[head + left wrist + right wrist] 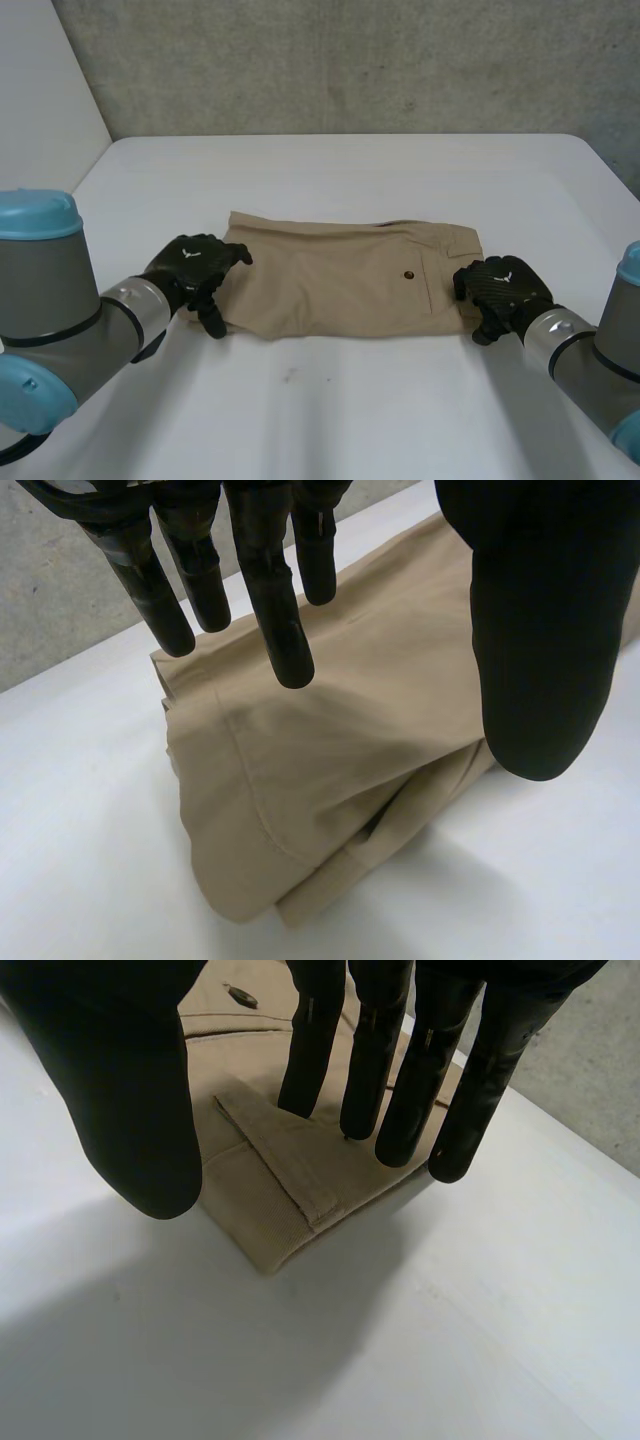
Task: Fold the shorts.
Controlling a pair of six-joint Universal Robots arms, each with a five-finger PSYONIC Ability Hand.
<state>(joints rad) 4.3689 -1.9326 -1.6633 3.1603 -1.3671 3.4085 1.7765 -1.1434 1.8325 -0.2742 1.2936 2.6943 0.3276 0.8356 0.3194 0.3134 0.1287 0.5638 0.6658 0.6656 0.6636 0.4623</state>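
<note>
Tan shorts [340,280] lie folded in a flat rectangle mid-table, waistband end on the right with a dark button [408,273]. My left hand [192,262] is at the shorts' left end, over the leg hems. In the left wrist view its fingers [270,600] are straight and spread above the layered hems [300,780], thumb apart, holding nothing. My right hand [505,287] is at the near right corner. Seen from the right wrist, its straight fingers [375,1070] are over the waistband corner [270,1180], thumb off to the side, nothing pinched.
The white table [330,400] has bare surface in front of the shorts and behind them. A grey concrete wall [350,60] stands beyond the table's far edge.
</note>
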